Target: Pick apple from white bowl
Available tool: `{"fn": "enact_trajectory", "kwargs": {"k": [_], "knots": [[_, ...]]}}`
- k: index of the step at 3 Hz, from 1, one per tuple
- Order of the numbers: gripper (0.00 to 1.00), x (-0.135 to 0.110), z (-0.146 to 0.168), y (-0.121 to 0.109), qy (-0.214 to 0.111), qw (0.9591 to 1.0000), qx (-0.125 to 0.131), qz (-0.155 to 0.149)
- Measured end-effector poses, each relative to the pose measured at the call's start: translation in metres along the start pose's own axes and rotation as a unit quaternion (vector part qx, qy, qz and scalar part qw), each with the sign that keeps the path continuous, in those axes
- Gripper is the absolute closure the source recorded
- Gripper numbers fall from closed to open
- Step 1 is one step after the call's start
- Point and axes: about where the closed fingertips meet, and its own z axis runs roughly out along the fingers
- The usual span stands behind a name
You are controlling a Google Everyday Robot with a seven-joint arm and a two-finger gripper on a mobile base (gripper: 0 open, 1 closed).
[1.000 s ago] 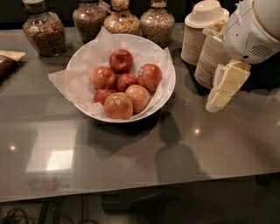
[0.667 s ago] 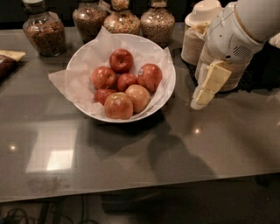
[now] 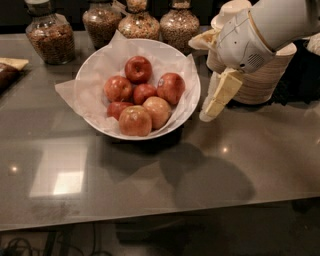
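The white bowl, lined with crinkled white paper, stands on the grey table at the back centre and holds several apples. The red apple with a small sticker on its skin lies at the bowl's right side, resting against the other apples. My gripper hangs from the white arm at the upper right. It points down and to the left, just outside the bowl's right rim, well above the table. It holds nothing that I can see.
Several glass jars of grains stand behind the bowl. A stack of beige paper bowls with white cups on top sits right behind the gripper. A dark wrapped item lies at the left edge.
The gripper has moved left and down from beside the beige stack to just beside the bowl's right rim. The bowl and apples have not moved.
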Motion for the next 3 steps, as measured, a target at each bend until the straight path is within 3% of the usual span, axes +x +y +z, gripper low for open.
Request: {"fn": "enact_trajectory", "kwargs": {"k": [1,2,3], "knots": [[0.04,-0.011,0.012,-0.004,-0.031,0.9993,-0.015,-0.015],[0.21,-0.016,0.021,-0.008,-0.047,0.9983,-0.026,-0.024],[0.21,-0.013,0.030,-0.013,-0.049,0.9980,-0.033,-0.024]]}}
